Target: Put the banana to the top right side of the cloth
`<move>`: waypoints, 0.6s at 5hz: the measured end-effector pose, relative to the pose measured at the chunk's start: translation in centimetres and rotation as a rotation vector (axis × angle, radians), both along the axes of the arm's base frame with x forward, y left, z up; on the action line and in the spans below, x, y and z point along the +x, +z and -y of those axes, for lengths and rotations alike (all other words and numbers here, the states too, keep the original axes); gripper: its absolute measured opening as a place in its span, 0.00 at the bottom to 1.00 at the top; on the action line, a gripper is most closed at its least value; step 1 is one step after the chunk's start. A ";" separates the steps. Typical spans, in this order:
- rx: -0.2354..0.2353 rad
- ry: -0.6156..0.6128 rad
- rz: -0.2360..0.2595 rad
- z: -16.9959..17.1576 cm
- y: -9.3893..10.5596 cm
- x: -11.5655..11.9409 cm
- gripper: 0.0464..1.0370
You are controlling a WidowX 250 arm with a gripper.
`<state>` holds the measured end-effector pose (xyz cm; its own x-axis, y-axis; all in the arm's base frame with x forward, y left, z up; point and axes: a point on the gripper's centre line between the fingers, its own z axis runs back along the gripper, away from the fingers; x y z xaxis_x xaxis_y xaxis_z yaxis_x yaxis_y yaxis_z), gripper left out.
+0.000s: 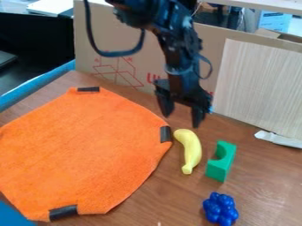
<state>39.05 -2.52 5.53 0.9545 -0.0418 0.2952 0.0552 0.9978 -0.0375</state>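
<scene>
Beyond the blue cluster (220, 209), hung with the gripper (182, 120) spread-fingered, near the banana (190, 151) on the table (265, 181) between orange cloth (82, 152) and green block (221, 162), and probably risked, through a crooked descent, rucking the former or toppling the latter.

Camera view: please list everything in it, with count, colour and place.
Cloth: 1, orange, picture's left
Tape: 3 pieces, black, cloth's edges
Banana: 1, yellow, right of cloth
Block: 1, green, right of banana
Cluster: 1, blue, bottom right
Table: 1, brown, under these
Cardboard: 1, tan, behind table
Panel: 1, pale, against cardboard
Scrap: 1, white, right edge
Clutter: several, mixed, behind cardboard
Arm: 1, black, from top
Tool: 1, black, open, beyond banana
</scene>
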 end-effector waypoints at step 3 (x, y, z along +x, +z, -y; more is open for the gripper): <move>-0.048 0.104 -0.128 2.0 -3.3 -0.9 0.96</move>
